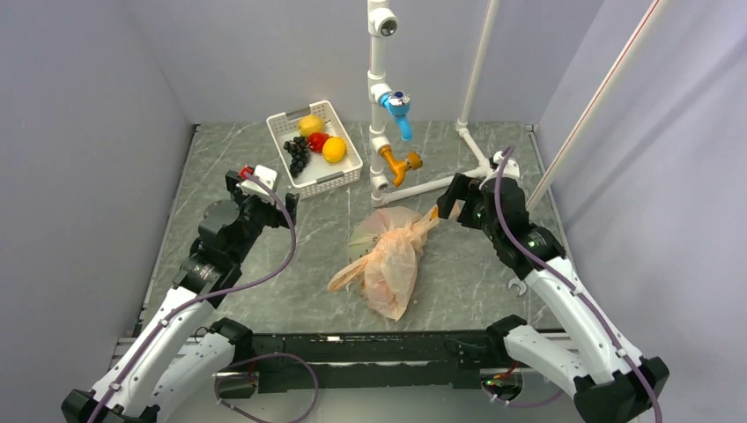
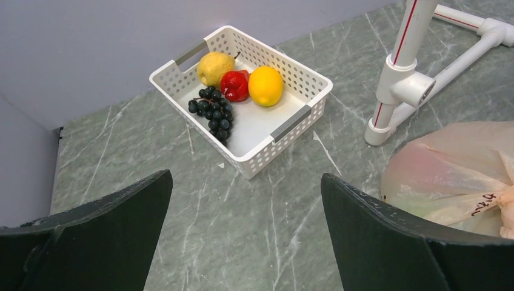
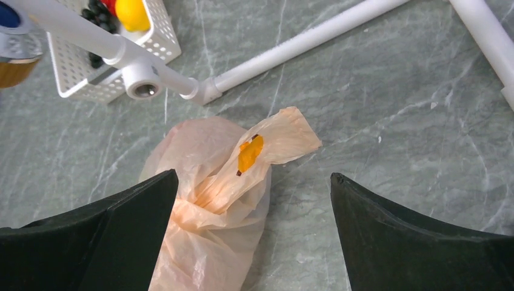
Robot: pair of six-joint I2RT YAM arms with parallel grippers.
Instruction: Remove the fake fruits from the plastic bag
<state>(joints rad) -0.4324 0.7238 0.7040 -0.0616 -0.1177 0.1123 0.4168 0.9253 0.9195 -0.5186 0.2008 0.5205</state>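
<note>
Grey-green marbled tabletop fills the workspace, walled in by plain pale panels. On my top view the plastic bag lies slumped near the middle, between the two arms and just in front of the foot of the white pipe frame. Its neck is bunched and twisted, and one handle, carrying the small yellow print, sticks out towards the right arm. A pale green shape shows through the film on the far-left side. I cannot make out any other fruit inside.

My left fingers are spread wide and hold nothing. They hang above bare tabletop on the near side of the white basket, which stands at the far left. That basket holds a black grape bunch, a yellow lemon, a red bell pepper and an orange fruit.

My right fingers are also wide apart and hold nothing. They are above the bag's twisted neck, with the printed handle showing in the gap between them.
</note>
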